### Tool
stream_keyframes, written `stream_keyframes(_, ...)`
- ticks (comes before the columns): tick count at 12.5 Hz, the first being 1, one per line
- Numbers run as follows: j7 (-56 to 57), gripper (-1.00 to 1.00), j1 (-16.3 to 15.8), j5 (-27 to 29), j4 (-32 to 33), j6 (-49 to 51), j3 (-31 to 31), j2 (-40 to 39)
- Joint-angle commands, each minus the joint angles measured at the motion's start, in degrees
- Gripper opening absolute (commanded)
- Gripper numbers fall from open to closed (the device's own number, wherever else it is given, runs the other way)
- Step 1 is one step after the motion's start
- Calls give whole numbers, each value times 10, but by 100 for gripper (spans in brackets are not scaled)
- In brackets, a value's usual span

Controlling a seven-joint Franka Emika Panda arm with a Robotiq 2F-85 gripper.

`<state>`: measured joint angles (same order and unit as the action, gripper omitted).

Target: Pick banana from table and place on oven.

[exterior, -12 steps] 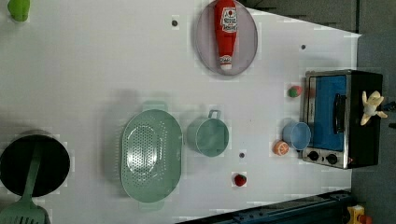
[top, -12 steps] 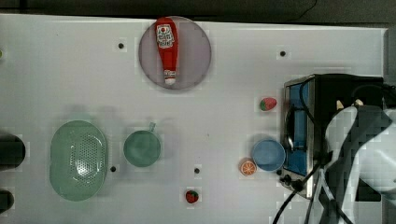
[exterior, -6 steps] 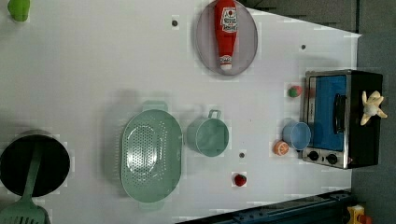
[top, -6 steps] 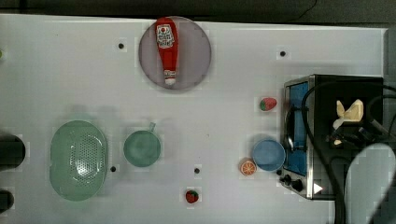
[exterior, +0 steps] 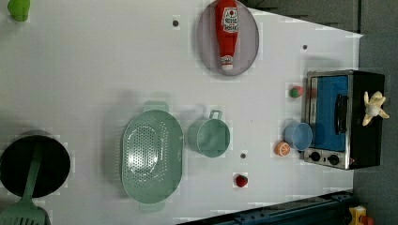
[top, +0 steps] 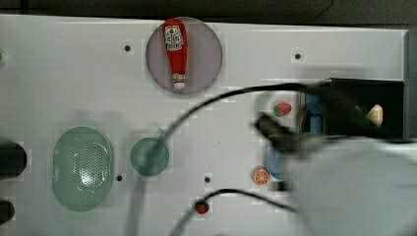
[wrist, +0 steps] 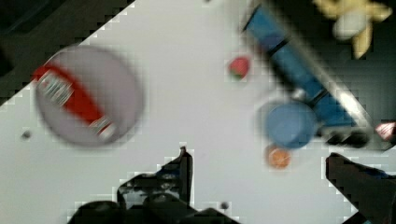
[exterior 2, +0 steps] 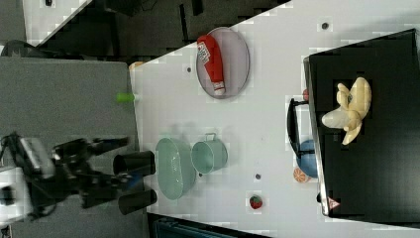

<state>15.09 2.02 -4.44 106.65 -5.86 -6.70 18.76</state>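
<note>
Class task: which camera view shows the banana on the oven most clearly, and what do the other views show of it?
The right view: the banana lies large and unobstructed on the oven's black top. The left view shows it small at the oven's edge; the top view, a pale sliver; the wrist view, blurred.

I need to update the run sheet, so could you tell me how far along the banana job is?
Done, by the look of it: the banana lies on the black top of the oven, off the table. In hand: nothing; in the wrist view the tool is open and empty. Left: probably only parking the arm.
</note>
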Motion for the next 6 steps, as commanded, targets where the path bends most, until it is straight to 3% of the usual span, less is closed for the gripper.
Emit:
stream_keyframes(1,-177,100,-14,1,60,18,54,11)
stream_keyframes(6,-181,100,-13,25,88,21,52,28)
